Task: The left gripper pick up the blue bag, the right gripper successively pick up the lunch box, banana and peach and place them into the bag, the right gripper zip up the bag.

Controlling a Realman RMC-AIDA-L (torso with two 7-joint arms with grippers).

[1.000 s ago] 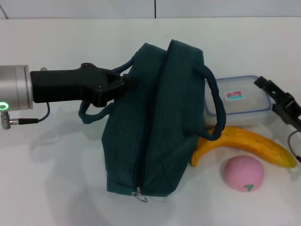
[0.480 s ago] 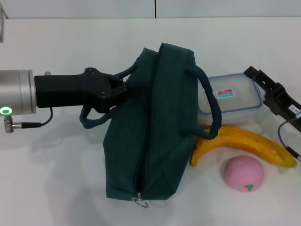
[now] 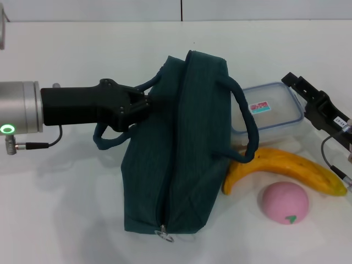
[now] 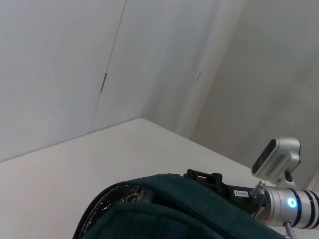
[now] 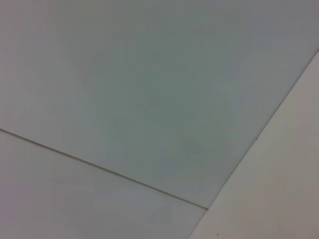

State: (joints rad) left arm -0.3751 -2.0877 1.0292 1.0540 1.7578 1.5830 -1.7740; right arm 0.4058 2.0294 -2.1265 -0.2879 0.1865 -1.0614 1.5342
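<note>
**Right gripper nearer the lunch box**

Edges inward since a moment ago: right gripper, now over the far corner of the lunch box; finger state impossible to tell. Holds steady, left gripper clenched on the side of the blue bag, zip open. Shows a pink-and-teal label on the clear lid, writing unreadable. Lies beside the bag: banana, pink peach just below.

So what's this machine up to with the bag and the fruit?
It's packing lunch. The left gripper has the blue bag by its side. The right gripper is at the lunch box. The banana and peach lie on the table beside the bag.
</note>
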